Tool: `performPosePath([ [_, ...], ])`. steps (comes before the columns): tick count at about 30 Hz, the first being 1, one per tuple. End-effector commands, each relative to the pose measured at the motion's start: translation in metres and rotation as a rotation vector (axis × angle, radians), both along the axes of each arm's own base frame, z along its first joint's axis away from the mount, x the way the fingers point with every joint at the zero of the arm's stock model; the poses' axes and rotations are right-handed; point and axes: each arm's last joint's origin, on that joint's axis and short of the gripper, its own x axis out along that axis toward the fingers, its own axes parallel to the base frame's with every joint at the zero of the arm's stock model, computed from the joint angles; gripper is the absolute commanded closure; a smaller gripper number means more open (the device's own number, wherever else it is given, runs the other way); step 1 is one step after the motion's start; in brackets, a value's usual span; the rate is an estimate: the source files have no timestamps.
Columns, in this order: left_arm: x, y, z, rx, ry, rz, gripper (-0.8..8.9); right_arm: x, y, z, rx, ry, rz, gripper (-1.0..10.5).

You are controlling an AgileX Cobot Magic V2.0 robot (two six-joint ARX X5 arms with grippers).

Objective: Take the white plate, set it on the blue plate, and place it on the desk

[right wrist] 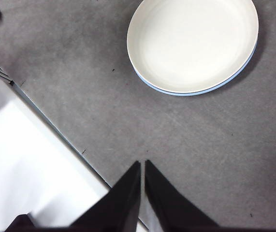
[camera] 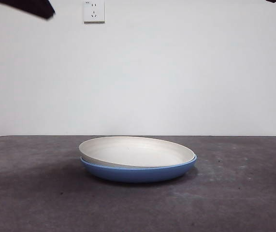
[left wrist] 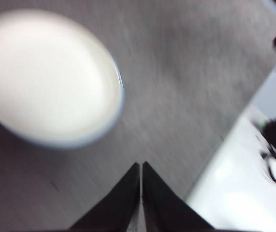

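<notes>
- The matte cream-white round plate [camera: 137,151] lies nested in the glossy blue round plate [camera: 138,172], tilted slightly, its left edge raised above the blue rim; both sit on the mottled dark grey desk [camera: 234,198]
- Left gripper [left wrist: 141,166]: 2 black jaws together, holding nothing, above the desk beside the plates; view blurred
- Right gripper [right wrist: 142,165]: jaws together, empty, well apart from the plates
</notes>
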Motion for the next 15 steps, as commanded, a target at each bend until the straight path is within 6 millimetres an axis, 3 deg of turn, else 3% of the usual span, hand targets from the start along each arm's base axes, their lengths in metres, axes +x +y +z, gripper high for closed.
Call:
performPosePath([
  [1, 0.0, 0.012, 0.019, -0.015, -0.242, -0.002, 8.04, 0.001, 0.002, 0.005, 0.005, -0.018, 0.016, 9.4],
  [6, -0.008, 0.05, 0.044, -0.053, -0.518, 0.233, 8.04, 0.001, 0.002, 0.005, 0.005, -0.017, 0.016, 9.4],
  [9, -0.019, 0.071, 0.048, -0.052, -0.669, 0.402, 8.04, 0.001, 0.002, 0.005, 0.005, -0.017, 0.016, 9.4],
  [15, -0.042, 0.092, 0.024, -0.019, -0.871, 0.658, 8.04, 0.001, 0.002, 0.005, 0.005, -0.018, 0.016, 9.4],
])
